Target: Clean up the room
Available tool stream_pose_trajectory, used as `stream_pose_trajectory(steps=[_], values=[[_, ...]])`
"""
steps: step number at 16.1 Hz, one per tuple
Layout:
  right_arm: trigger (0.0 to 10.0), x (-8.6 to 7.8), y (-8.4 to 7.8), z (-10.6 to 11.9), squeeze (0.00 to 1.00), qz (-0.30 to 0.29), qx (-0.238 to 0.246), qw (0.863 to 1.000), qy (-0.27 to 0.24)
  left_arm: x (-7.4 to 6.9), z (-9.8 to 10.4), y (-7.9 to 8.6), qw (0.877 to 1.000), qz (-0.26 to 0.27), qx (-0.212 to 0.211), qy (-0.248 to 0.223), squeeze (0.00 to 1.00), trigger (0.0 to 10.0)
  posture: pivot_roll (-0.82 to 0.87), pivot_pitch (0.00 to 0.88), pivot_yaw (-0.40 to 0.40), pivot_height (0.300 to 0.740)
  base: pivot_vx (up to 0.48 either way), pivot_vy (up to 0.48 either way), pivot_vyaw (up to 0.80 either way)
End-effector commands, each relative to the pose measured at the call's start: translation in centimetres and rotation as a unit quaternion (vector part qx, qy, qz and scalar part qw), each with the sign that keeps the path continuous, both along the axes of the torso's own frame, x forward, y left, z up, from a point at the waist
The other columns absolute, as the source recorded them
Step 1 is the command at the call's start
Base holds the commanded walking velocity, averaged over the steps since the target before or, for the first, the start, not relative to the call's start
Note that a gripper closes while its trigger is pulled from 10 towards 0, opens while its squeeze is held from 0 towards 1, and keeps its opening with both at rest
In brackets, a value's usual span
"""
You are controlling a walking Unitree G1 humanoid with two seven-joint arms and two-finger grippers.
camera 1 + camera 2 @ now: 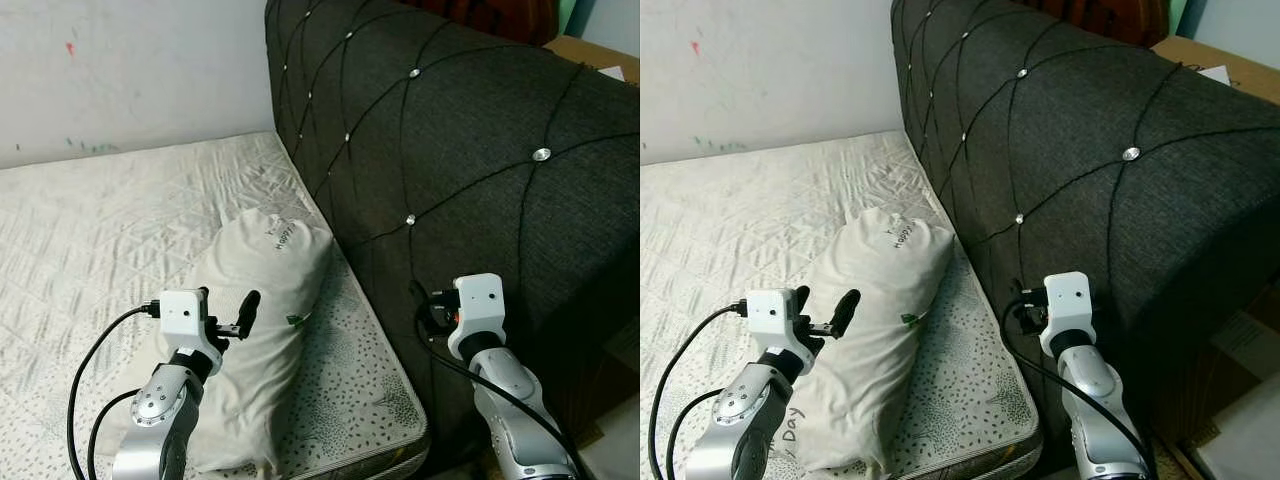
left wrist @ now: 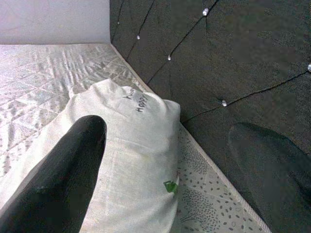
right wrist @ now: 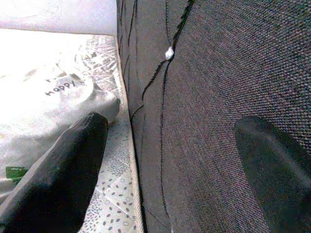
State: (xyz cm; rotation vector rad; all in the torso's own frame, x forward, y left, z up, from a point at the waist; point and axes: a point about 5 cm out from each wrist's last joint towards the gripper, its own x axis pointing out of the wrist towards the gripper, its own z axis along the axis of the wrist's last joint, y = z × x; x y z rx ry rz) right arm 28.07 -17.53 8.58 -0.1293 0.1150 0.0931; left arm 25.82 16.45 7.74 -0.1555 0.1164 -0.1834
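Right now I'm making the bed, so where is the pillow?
The pillow lies lengthwise on the mattress, near its right edge beside the dark tufted headboard. The left gripper hovers over its near end.

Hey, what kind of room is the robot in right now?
Most likely a bedroom: a bare quilted mattress with a white pillow lying on it, set against a dark tufted headboard. Both grippers are open and hold nothing.
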Motion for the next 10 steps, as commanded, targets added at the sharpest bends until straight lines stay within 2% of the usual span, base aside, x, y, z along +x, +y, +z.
stream_pose_trajectory(steps=[1, 10], values=[[10.0, -0.09, -0.75, -0.03, 0.00, -0.014, 0.004, 1.000, 0.008, 0.16, 0.30, 0.25, 1.000, 0.006, 0.001, -0.002, 0.00, 10.0, -0.18, 0.000, 0.028, 0.740, 0.000, 0.480, 0.00], [10.0, -0.30, -0.56, 0.04, 0.00, 0.008, -0.007, 1.000, 0.002, 0.27, 0.23, 0.26, 1.000, 0.012, 0.000, 0.002, 0.00, 10.0, -0.18, 0.000, 0.026, 0.740, 0.000, 0.467, 0.00]])
